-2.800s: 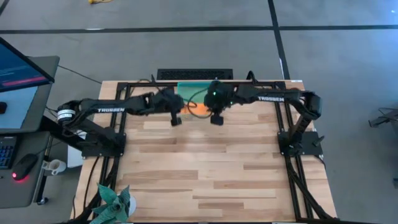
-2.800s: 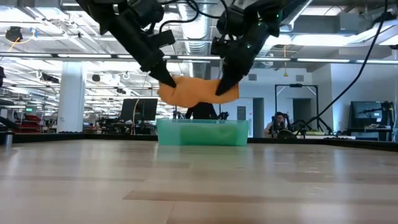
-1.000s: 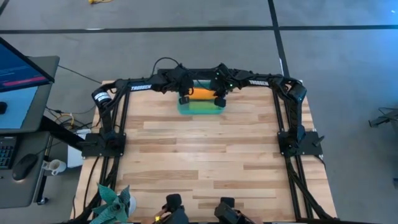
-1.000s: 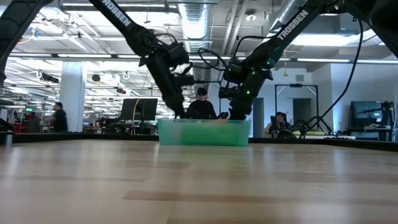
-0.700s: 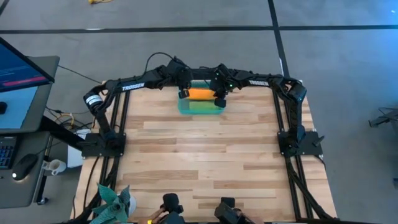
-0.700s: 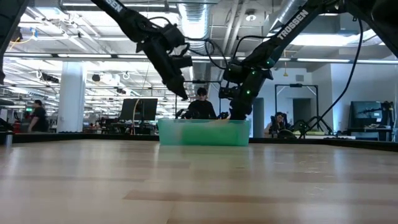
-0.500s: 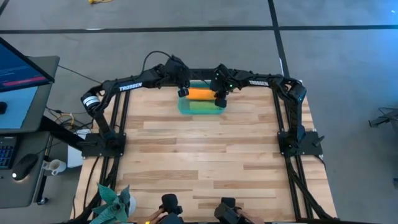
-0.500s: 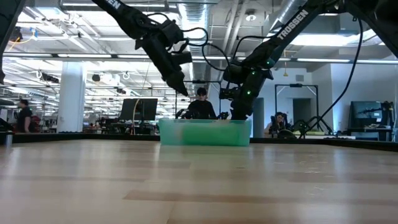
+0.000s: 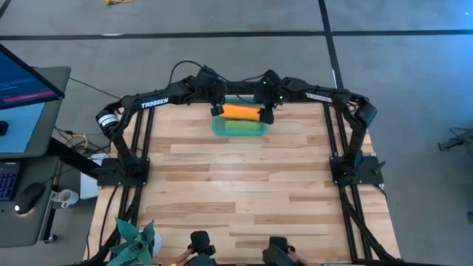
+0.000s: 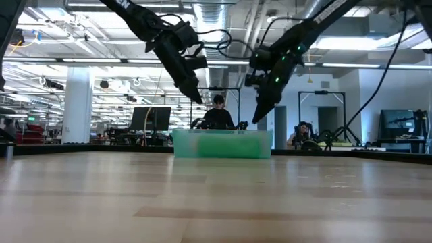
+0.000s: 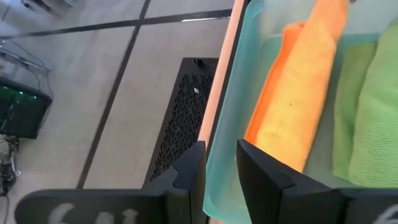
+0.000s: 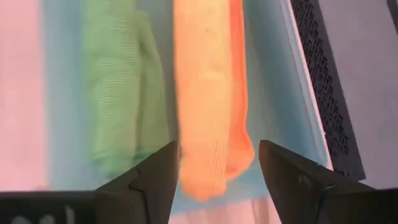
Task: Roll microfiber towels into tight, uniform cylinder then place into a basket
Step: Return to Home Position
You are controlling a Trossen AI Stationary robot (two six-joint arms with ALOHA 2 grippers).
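Since last look, right hand (image 9: 266, 116) rises clear of translucent teal plastic basket (image 9: 236, 134), frame upper centre. Left hand (image 9: 216, 110) hovers opposite. Both open, empty. Rolled orange microfiber towel (image 9: 238, 111) lies inside beside lime-green towel (image 9: 238, 125); placing looks complete.

I work in a big open robotics lab: bare ducts (image 10: 210, 23) and strip lights overhead, monitors (image 10: 151, 119) and a seated person (image 10: 217, 116) behind my wooden table (image 9: 244, 188), a grey concrete floor (image 9: 185, 59), and 1 computer screen (image 9: 22, 83) alongside.
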